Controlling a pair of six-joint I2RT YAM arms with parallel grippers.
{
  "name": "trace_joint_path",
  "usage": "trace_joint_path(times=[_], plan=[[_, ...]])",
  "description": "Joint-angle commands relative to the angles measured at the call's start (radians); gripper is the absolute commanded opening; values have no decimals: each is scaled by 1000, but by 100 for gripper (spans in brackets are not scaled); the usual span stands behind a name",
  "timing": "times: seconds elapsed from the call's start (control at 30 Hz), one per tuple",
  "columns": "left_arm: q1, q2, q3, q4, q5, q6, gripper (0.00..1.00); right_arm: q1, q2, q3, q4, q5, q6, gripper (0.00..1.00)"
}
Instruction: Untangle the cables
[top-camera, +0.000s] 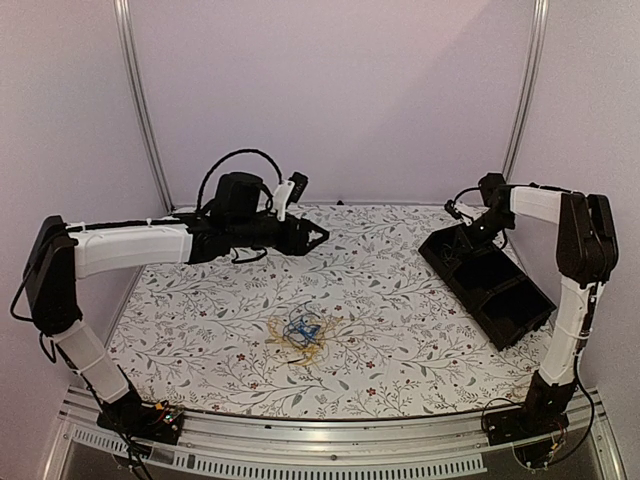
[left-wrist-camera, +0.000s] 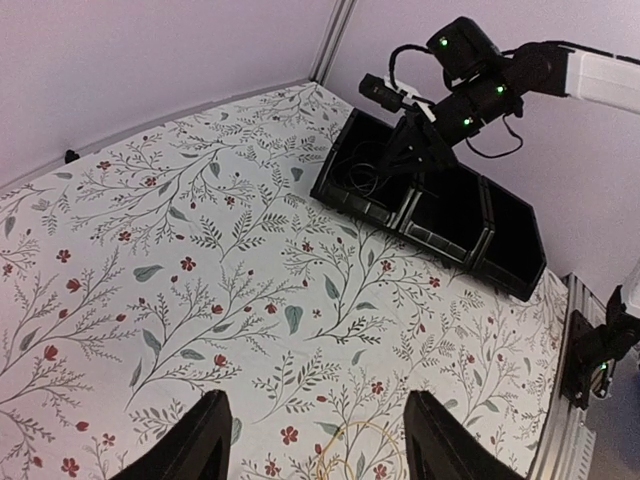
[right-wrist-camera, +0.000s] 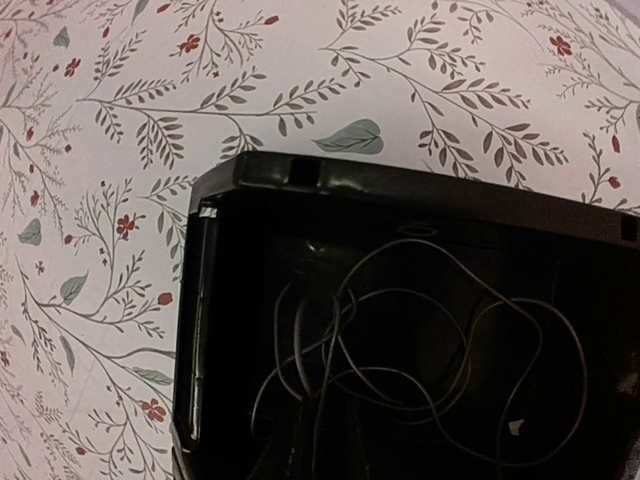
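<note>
One tangle of cables (top-camera: 300, 335), yellow and blue, lying at centre of table (top-camera: 200, 300) | one dark wire (right-wrist-camera: 400, 350) coiling inside one black bin (right-wrist-camera: 400, 185) | left pincer (left-wrist-camera: 317, 405) gaping, empty | right pincer (top-camera: 463, 237) hovering over bin, grip unclear

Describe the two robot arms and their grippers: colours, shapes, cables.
The left arm and right arm have white shells, black joints. A black cable loops above the left wrist. The left gripper has blocky black fingers.
</note>
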Motion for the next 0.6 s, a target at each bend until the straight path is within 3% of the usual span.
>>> trace_joint_path(times=[0.0, 0.1, 0.13, 0.17, 0.2, 0.33, 0.4, 0.5, 0.57], plan=[[12, 54, 13, -7, -16, 10, 60, 3, -167, -79, 60, 55, -6, 24], [12, 94, 42, -46, -47, 43, 61, 2, -275, -154, 77, -15, -28, 36], [8, 100, 54, -61, -62, 51, 72, 2, -330, -173, 74, -36, -38, 37], [4, 99, 64, -65, -81, 58, 96, 4, -371, -188, 67, -72, -47, 39], [-2, 92, 76, -107, -100, 60, 99, 2, -400, -202, 63, -92, -56, 40], [-15, 55, 126, -232, -179, 1, 100, 3, -545, -273, 66, -162, -101, 42], [-17, 7, 86, -206, -178, -7, 100, 3, -627, -327, 92, -203, -108, 43], [-34, -87, 28, -175, -204, 45, 100, 5, -700, -398, 116, -351, -123, 44], [-80, -156, 13, -185, -321, 90, 100, 8, -755, -443, 141, -465, -151, 46]])
